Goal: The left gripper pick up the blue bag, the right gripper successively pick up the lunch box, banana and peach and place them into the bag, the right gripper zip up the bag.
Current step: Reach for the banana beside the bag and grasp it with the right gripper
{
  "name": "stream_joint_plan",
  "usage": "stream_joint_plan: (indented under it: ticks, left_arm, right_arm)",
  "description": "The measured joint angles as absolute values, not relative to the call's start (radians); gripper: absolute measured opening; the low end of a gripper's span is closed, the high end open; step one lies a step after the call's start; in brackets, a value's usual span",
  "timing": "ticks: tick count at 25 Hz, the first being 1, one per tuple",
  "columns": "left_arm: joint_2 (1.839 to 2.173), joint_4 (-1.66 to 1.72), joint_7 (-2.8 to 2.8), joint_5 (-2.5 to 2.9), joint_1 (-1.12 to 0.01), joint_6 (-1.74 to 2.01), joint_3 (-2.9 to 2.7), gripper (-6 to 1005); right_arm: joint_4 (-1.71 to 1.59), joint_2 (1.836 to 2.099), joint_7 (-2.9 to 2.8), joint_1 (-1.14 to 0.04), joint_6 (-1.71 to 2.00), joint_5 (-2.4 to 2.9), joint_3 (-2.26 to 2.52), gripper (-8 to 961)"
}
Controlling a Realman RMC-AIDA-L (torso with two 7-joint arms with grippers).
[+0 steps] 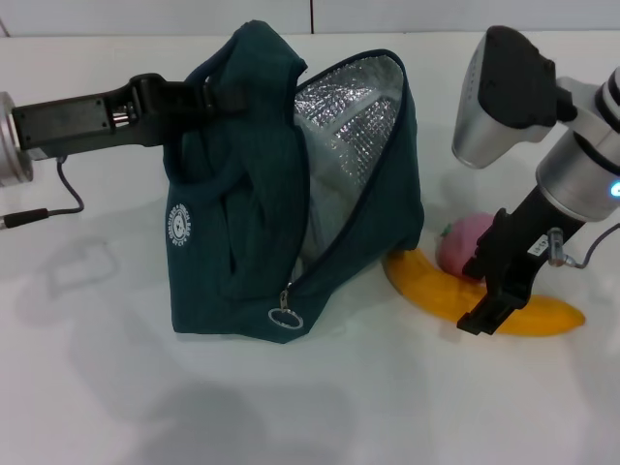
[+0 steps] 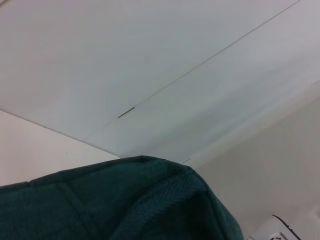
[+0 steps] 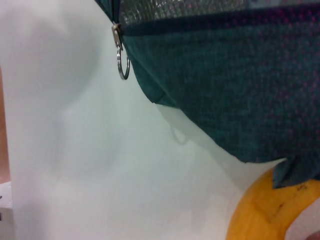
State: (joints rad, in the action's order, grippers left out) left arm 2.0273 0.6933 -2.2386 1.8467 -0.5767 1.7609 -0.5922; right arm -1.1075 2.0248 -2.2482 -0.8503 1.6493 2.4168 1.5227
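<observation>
Resting on a white table (image 1: 116, 387), the blue bag (image 1: 242, 252) hangs clamped in the left pincer (image 1: 208, 97).

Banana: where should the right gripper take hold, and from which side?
Probably mid-length on the banana, from above, fingers across its narrow width. It lies flat on the table, one end against the bag, the peach close behind; the right gripper hovers there.

The blue bag (image 1: 252, 213) carries a small round white logo (image 1: 178, 225) (its lettering too small to read), below the left end effector (image 1: 218, 97); nothing else legible.
</observation>
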Motion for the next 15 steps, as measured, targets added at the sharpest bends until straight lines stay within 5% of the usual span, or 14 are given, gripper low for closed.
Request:
stream_joint_plan:
  ticks: [15]
  left_arm:
    - [2.030, 0.693, -2.238, 1.847, -0.575, 1.761, -0.592, 43]
  right_arm:
    - [-1.083, 2.025, -2.248, -0.848, 1.615, 2.426, 1.565, 703]
